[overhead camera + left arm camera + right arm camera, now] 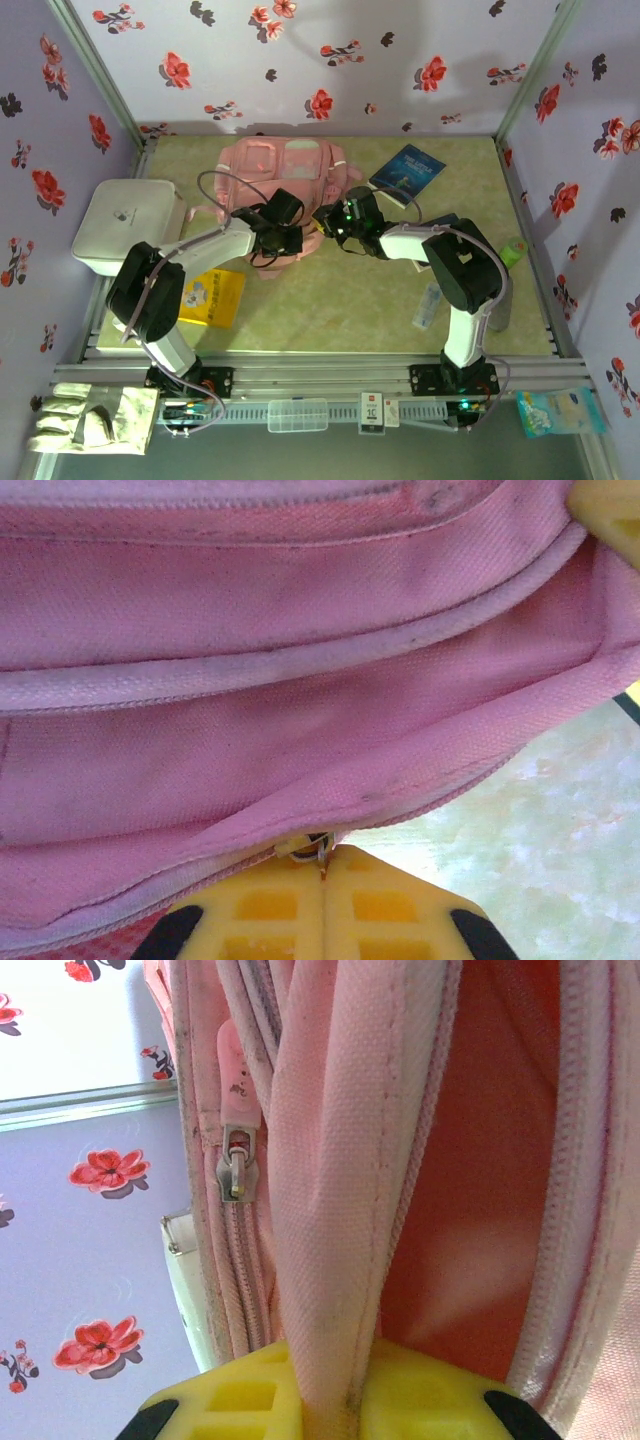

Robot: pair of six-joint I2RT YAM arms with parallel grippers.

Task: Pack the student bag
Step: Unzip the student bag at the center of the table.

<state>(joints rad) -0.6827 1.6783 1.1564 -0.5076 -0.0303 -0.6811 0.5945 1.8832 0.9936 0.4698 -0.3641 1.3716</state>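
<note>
At table centre: student bag | L gripper pinching zip | R gripper clamping fabric

Left gripper and right gripper meet at the student bag near edge, looks like left is pinching the zip pull, right is pinching fabric.

Table: pale green marbled top. Student bag lay flat at far centre, pink, paler pockets facing up. White rounded box sat at left edge, near bag but apart from it. Blue book lay tilted, just beside bag's right side. Yellow booklet lay flat toward near left, well apart from book. Small pale bottle lay on its side toward near right. Green item rested at right edge, too small to identify.
</note>
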